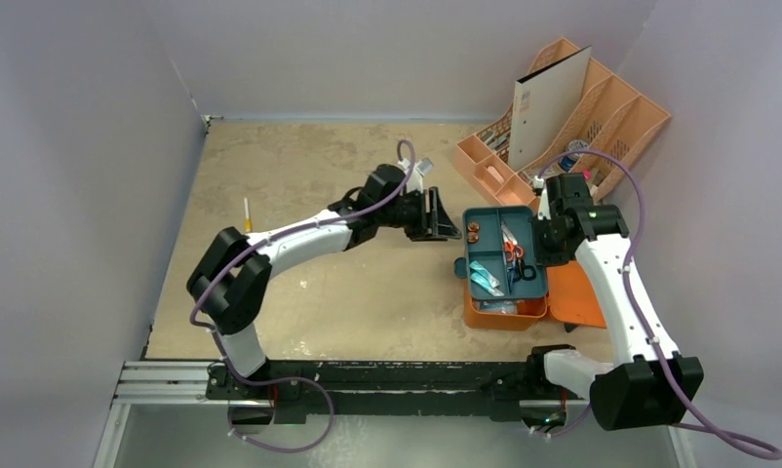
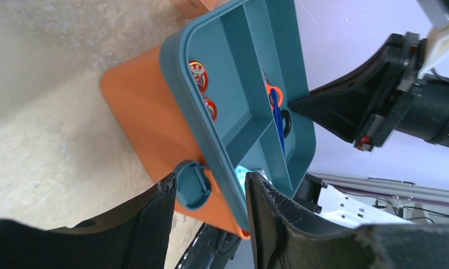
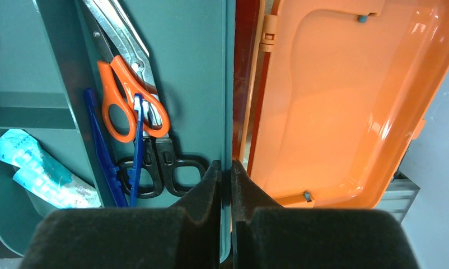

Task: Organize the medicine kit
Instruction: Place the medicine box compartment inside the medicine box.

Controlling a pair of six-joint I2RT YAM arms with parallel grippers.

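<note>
The orange medicine kit (image 1: 504, 317) sits at the front right with its lid (image 1: 574, 292) open flat to the right. A dark teal tray (image 1: 499, 209) rests on top of it, holding scissors (image 1: 512, 252), blue tweezers (image 3: 102, 151), pale blue packets (image 1: 485, 280) and round tins (image 1: 473, 232). My right gripper (image 1: 540, 256) is shut on the tray's right wall (image 3: 229, 84), with the lid (image 3: 334, 101) beside it. My left gripper (image 1: 448, 222) is open just left of the tray. In its wrist view its jaws (image 2: 211, 193) frame the tray rim (image 2: 250, 73), the kit's side (image 2: 149, 112) and a grey-blue latch (image 2: 193, 184).
A pale peach desk organizer (image 1: 602, 107) with a white folder (image 1: 548, 97) stands at the back right. A thin white stick with a yellow tip (image 1: 247, 214) lies at the left. Walls close in the table on three sides.
</note>
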